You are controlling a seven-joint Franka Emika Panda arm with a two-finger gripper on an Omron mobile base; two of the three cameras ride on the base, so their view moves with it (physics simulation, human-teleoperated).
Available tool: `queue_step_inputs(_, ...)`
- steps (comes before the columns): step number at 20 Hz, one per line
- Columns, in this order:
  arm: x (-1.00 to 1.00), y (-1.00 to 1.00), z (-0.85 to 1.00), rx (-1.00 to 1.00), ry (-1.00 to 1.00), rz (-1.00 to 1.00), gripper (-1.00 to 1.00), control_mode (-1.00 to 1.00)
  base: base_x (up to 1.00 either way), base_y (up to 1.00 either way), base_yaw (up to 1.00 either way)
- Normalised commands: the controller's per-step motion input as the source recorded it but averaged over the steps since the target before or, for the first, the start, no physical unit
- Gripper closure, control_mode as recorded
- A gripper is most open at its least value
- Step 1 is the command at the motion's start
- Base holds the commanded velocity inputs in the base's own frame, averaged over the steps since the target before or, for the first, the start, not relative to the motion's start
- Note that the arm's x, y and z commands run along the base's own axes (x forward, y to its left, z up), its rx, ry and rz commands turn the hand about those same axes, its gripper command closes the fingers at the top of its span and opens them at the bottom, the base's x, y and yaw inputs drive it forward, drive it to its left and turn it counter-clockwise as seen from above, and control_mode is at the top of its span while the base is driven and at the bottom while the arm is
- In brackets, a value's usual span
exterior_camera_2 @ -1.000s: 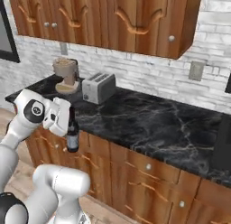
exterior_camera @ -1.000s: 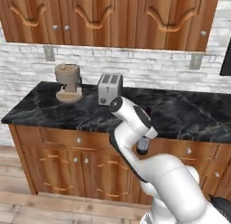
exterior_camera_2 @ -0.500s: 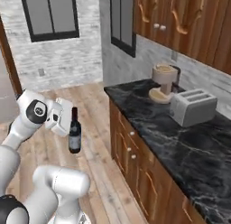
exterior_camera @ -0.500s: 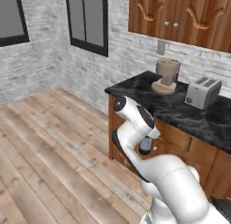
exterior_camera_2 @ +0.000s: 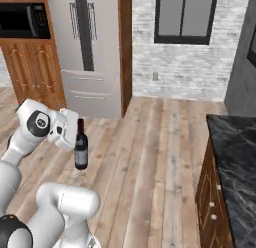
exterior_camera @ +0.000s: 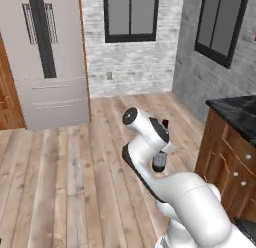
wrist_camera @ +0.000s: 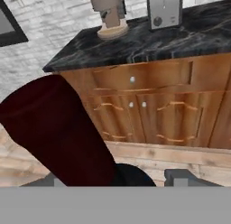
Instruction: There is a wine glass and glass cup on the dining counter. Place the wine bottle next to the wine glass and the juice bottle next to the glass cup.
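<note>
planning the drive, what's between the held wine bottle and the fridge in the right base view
Bare wood floor. In the right base view the wine bottle, clamped in the gripper, hangs over planks running to the fridge, with nothing standing on them.

The wine bottle [exterior_camera_2: 81, 148] looks like dark, smooth glass with a faint sheen and a pale paper-like label at its middle; in the hand view its neck [wrist_camera: 58, 133] reads as deep maroon and matt. The tool [exterior_camera_2: 69, 135] holding it is white, glossy plastic. The floor [exterior_camera: 55, 177] is light wood in planks, matt, with visible grain. The surface [wrist_camera: 149, 42] at 12 o'clock in the hand view is polished black stone with white veins, over warm brown varnished wood cabinets [wrist_camera: 149, 105] with small metal knobs. The toaster [wrist_camera: 164, 10] looks like brushed metal. The fridge [exterior_camera: 47, 57] is smooth, pale grey, satin.
</note>
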Motion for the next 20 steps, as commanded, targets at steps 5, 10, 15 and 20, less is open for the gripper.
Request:
queue_step_inputs(5, 0.0, 0.0, 0.0, 0.0, 0.0, 0.0, 1.0, 1.0, 0.32, 0.0, 0.79)
queue_step_inputs(10, 0.0, 0.0, 0.0, 0.0, 0.0, 0.0, 1.0, 1.0, 0.52, 0.0, 0.62)
queue_step_inputs(15, 0.0, 0.0, 0.0, 0.0, 0.0, 0.0, 1.0, 1.0, 0.78, -0.03, 0.27)
queue_step_inputs(20, 0.0, 0.0, 0.0, 0.0, 0.0, 0.0, 1.0, 1.0, 0.89, -0.01, 0.24)
